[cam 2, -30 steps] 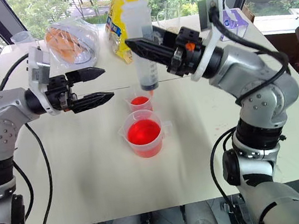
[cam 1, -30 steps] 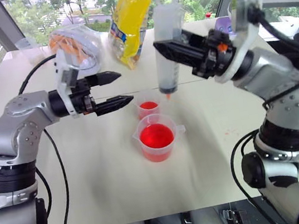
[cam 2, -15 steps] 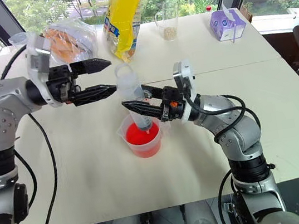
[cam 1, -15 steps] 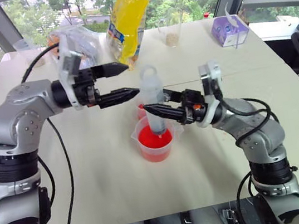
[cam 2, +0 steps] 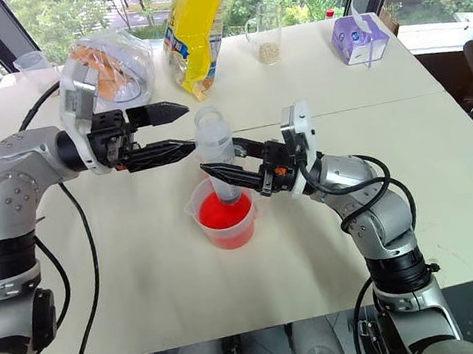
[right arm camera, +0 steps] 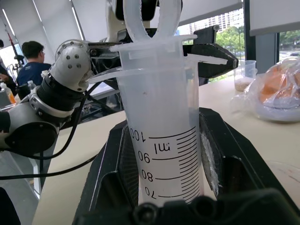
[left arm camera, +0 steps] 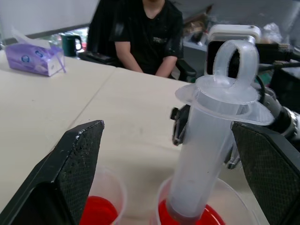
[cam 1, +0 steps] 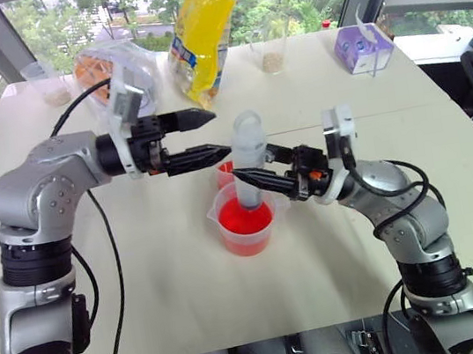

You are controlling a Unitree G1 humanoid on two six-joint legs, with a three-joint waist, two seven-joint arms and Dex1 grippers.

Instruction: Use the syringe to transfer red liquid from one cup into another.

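Lowered since a second ago, the right gripper [cam 1: 254,177] has carried the syringe [cam 1: 246,159] from above the small cup down into the beaker, and has barely shifted in the last half second. Its two black fingers are clamped on the upper barrel, holding the syringe upright with its tip dipped into the red liquid [cam 1: 244,218] in the spouted beaker [cam 1: 246,220]. The plunger sits pushed in, its ring handle at the top, and the visible barrel looks clear, so I judge no liquid has been drawn yet.

Just beside the plunger ring, on the side away from the right arm, hovers the left gripper [cam 1: 209,134], its fingers spread wide and holding nothing; in the left wrist view they stand on either side of the plunger top without touching it. It has come closer to the syringe over the same second.

Directly behind the beaker, nearly touching it, stands the small cup [cam 1: 224,173], which already holds a little red liquid. So some may have gone across, but this round is only at its start: the plunger has to be pulled, the syringe lifted to the small cup and emptied.

Printed on the barrel, in the right wrist view, are graduations reading 100, 90, 80 and 70, with "ml". Beyond the cups stands a yellow bag [cam 1: 202,36], its label too small to read.
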